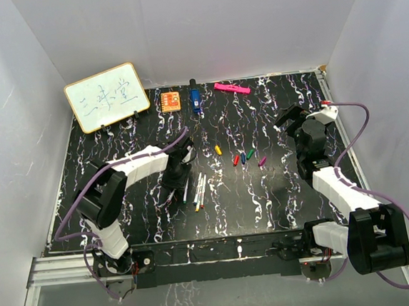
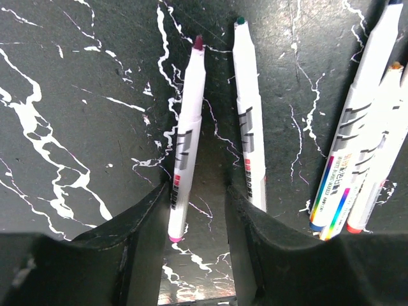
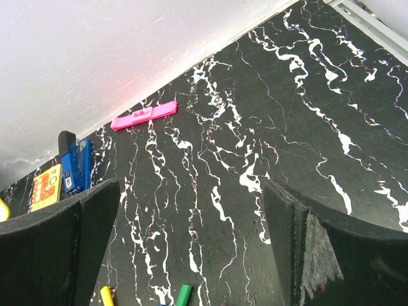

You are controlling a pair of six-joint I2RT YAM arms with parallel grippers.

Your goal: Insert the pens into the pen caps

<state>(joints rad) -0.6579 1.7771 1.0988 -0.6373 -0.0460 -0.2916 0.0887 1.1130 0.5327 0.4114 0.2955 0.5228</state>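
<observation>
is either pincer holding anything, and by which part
Nothing yet: the left pincer straddles a pen at its rear end, with a gap showing; the right pincer is open, empty.

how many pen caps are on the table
5, in a loose row mid-table, right of the pens: yellow cap, red cap, blue cap, green cap, purple cap, left to right. None seems hidden.

A green-tipped pen [image 2: 248,134] lies just beside the purple-tipped pen [image 2: 186,140], crowding the left jaws.
</observation>
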